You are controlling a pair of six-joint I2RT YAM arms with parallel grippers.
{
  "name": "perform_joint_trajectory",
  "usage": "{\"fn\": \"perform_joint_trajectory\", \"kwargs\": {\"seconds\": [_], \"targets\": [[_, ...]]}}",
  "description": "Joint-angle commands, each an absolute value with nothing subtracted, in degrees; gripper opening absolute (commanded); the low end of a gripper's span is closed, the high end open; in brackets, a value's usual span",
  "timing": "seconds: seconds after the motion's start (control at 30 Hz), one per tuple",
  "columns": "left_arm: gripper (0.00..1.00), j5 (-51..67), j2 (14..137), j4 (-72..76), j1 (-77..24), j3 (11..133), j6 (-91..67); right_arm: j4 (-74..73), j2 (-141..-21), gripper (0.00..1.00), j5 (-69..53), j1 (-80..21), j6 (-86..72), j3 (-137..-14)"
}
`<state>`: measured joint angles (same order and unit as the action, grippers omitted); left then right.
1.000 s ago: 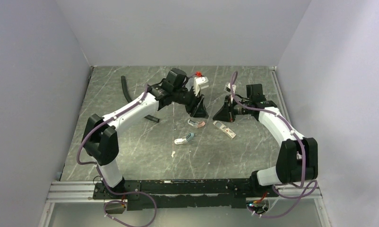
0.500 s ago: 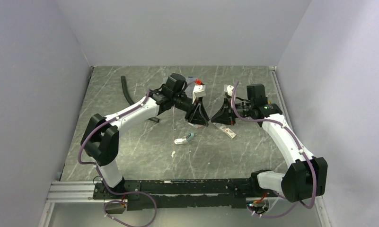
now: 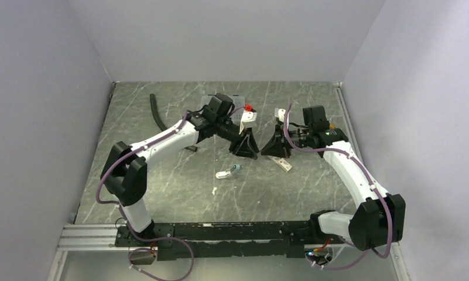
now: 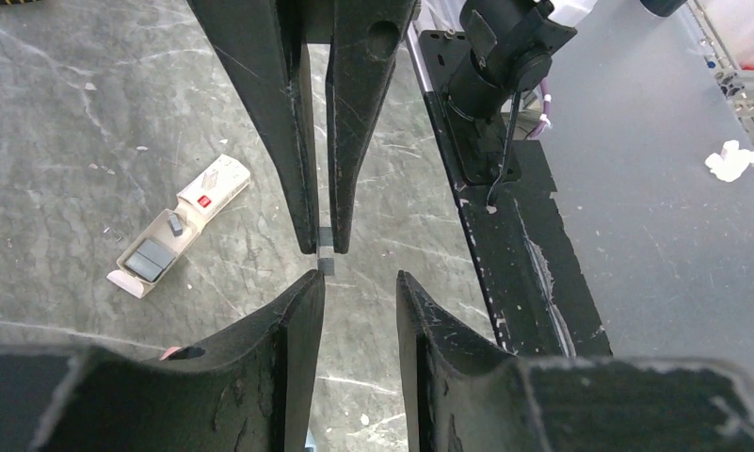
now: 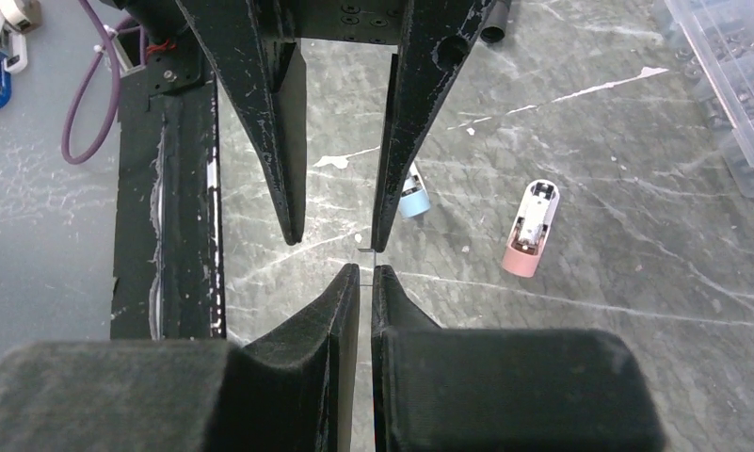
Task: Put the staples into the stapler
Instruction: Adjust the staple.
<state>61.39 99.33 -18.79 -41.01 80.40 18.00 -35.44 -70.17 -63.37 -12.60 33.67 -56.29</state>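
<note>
While the right claw pinches the tiny strip of staples at its tips, mid-frame in the overhead view, the left claw faces it with jaws apart, so this looks like a hand-over: next, the left must close squarely on that strip without bending it.

Left arm and right arm both extended toward centre, elbows bent outward. Left gripper and right gripper face each other tip to tip, almost touching. Left fingers parted (clear gap between). Right fingers pressed nearly together, pinching a tiny staple strip at their tips.
</note>
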Motion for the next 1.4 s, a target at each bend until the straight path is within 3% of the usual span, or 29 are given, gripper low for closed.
{"fn": "perform_joint_trajectory", "kwargs": {"seconds": [0.0, 0.6, 0.83, 1.07, 1.2, 1.37], "targets": [[0.39, 60.0, 98.5, -18.1, -41.8, 81.6, 20.6, -35.0, -70.2, 0.05, -66.1, -13.3, 36.5, -58.0], [0.36, 61.5, 97.5, -9.8, -41.1, 76.9, 14.1, -26.4, -67.5, 0.04, -65.7, -13.4, 29.0, -55.0], [0.25, 61.4, 97.9, -8.8, -40.7, 77.1, 13.0, -26.9, -68.0, 0.04, -65.7, -13.4, 29.2, -55.1], [0.20, 60.8, 98.0, -9.6, -40.8, 77.9, 13.6, -27.1, -68.3, 0.04, -65.6, -13.4, 29.5, -55.1], [0.16, 60.2, 98.1, -10.4, -40.7, 78.3, 14.3, -27.0, -68.5, 0.08, -65.4, -13.4, 29.3, -54.9], [0.10, 57.7, 97.7, -13.2, -40.7, 78.8, 17.3, -27.4, -68.3, 0.24, -64.0, -13.3, 29.3, -55.3]]}}
